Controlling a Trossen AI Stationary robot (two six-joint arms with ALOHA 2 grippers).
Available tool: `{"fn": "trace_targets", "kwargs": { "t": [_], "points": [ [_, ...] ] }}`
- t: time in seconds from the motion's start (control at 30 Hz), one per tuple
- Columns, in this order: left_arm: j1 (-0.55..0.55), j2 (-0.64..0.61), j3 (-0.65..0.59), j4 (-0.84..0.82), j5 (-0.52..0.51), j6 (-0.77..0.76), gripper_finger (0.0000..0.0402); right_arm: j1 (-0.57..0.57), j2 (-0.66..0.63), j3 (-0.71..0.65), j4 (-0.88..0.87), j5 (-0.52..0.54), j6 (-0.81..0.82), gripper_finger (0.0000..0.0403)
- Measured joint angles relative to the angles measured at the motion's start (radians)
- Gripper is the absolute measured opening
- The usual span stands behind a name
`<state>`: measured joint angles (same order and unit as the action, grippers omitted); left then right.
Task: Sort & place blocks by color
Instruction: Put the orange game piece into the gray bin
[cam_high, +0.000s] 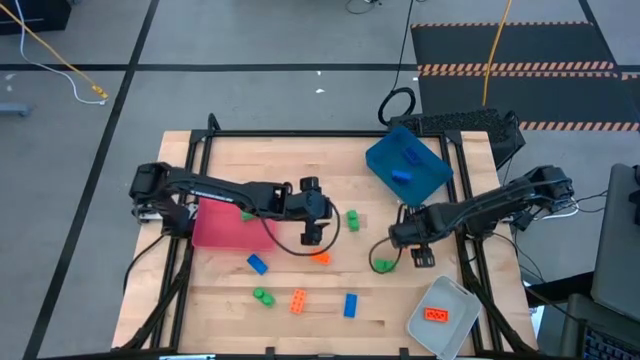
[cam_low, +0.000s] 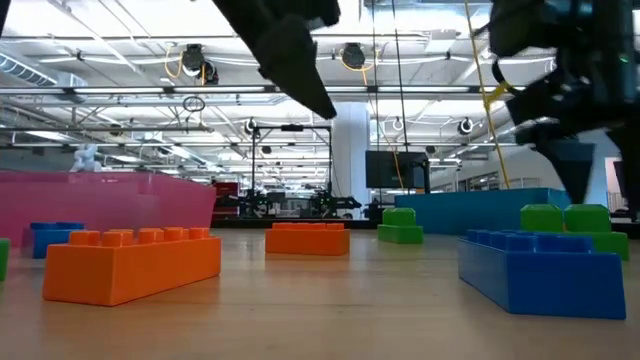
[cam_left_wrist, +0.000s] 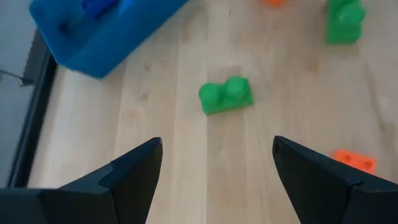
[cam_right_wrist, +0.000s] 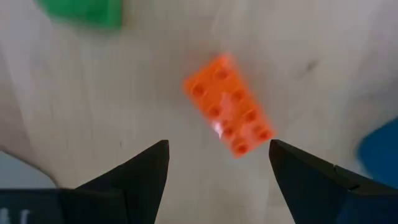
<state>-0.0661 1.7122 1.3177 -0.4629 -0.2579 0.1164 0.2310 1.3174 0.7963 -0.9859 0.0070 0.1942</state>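
Note:
Green, orange and blue blocks lie scattered on the wooden table (cam_high: 230, 310). My left gripper (cam_high: 322, 222) hangs open beside the red tray (cam_high: 228, 226). A green two-stud block (cam_left_wrist: 225, 96) lies on the wood ahead of its fingers, untouched; the high view shows this green block (cam_high: 352, 220) too. My right gripper (cam_high: 420, 255) points down, open, near another green block (cam_high: 384, 265). An orange eight-stud block (cam_right_wrist: 229, 106) lies flat beyond its fingers, clear of them. In the low view both grippers hang above the table, the left (cam_low: 300, 70) and the right (cam_low: 572, 160).
The blue tray (cam_high: 408, 165) at the far right holds two blue blocks. The clear-grey tray (cam_high: 443, 318) at the near right corner holds an orange block. Near the front edge lie a blue block (cam_high: 258, 263), a green (cam_high: 263, 296), an orange (cam_high: 298, 301) and a blue one (cam_high: 350, 305).

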Motion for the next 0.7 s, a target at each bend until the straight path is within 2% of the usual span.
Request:
{"fn": "trace_targets", "kwargs": {
  "t": [0.07,0.17,0.7],
  "points": [
    [-0.01,-0.026,-0.001,-0.03,-0.008,-0.015,0.0308,0.019,-0.001,-0.025,0.012,0.026,0.001,0.027],
    [-0.025,-0.054,0.001,0.008,-0.013,-0.023,0.0308,0.037,0.0,-0.049,0.032,0.095,-0.007,0.027],
    [-0.05,-0.058,0.0,-0.008,-0.026,-0.041,0.0308,0.038,0.0,-0.049,0.067,0.097,0.014,0.027]
  ]
}}
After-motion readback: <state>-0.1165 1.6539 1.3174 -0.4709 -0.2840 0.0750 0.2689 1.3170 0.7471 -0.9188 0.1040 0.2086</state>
